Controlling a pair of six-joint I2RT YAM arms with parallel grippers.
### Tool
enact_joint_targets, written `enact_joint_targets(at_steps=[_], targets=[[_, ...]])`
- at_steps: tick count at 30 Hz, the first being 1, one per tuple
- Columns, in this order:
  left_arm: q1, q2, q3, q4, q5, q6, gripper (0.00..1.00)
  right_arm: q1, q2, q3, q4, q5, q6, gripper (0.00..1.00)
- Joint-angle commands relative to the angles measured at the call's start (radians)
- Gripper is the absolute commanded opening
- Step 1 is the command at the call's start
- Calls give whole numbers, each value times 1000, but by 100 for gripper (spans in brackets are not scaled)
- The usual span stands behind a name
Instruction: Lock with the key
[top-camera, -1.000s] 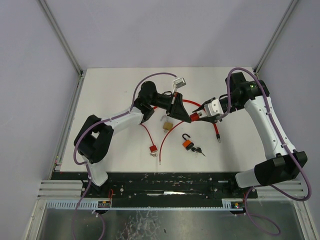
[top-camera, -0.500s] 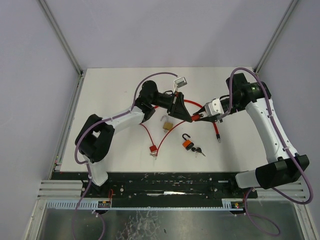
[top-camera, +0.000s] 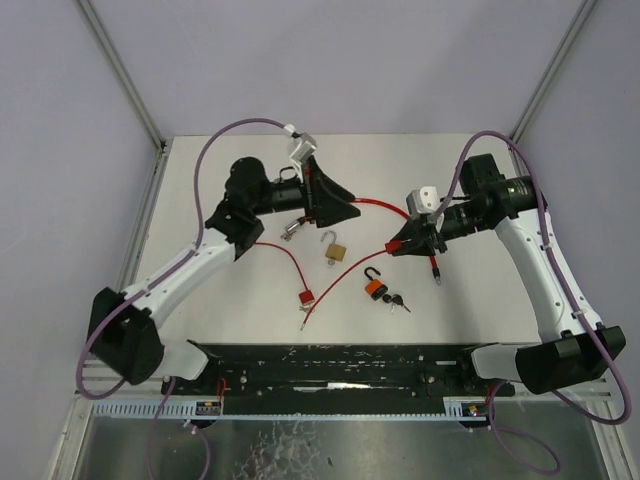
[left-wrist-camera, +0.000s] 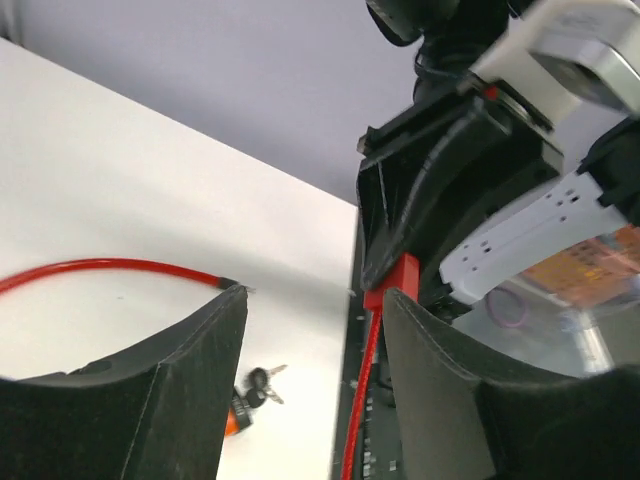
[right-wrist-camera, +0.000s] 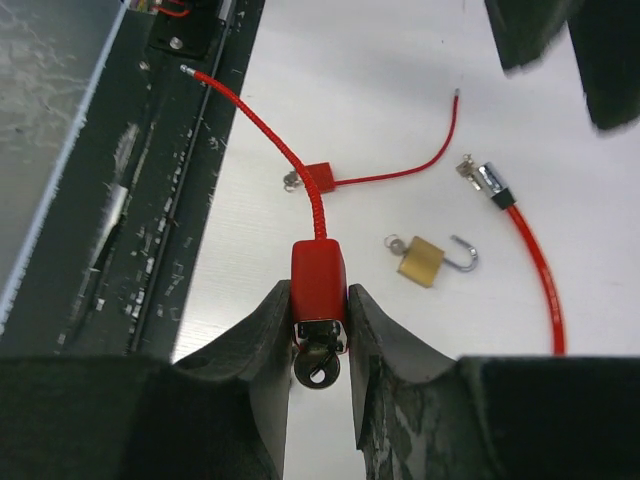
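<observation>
My right gripper is shut on the red body of a cable lock. A silver key sticks out of the lock's near end between the fingers. The lock's red cable runs away toward the table's front edge. My left gripper stands open a short way to the left of the right gripper, with nothing between its fingers. Through its gap the left wrist view shows the held red lock and its hanging cable.
A brass padlock lies open mid-table. An orange padlock with a bunch of keys lies nearer the front. A second red cable lock lies front left, and a silver-tipped cable end lies under the left arm.
My left gripper has opened and pulled back up and to the left, away from the right gripper. The right gripper stays shut on the red lock and has shifted slightly.
</observation>
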Motion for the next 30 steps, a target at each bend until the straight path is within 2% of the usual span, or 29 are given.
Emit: enact_joint_targets(at_steps=[1, 3, 5, 8, 13, 16, 22, 30], targets=[[-4, -147, -148, 107, -191, 251, 56, -26, -46, -28, 73, -49, 309, 0], [-7, -195, -214, 196, -204, 236, 56, -48, -53, -36, 74, -30, 372, 0], [-22, -232, -244, 211, -211, 239, 56, -68, -56, -37, 53, -4, 390, 0], [-99, -252, -238, 98, -270, 350, 56, -73, -51, -35, 11, 22, 376, 0], [-297, -209, -166, -157, -427, 646, 58, -72, -28, -13, -22, 46, 355, 0], [-362, -174, -181, -164, -469, 757, 58, -73, -11, 4, -48, 33, 331, 0], [-396, -85, -155, -106, -478, 695, 56, -73, -8, 5, -47, 24, 326, 0], [-410, 26, -82, -130, -454, 619, 37, -71, 10, 10, -67, 8, 306, 0]])
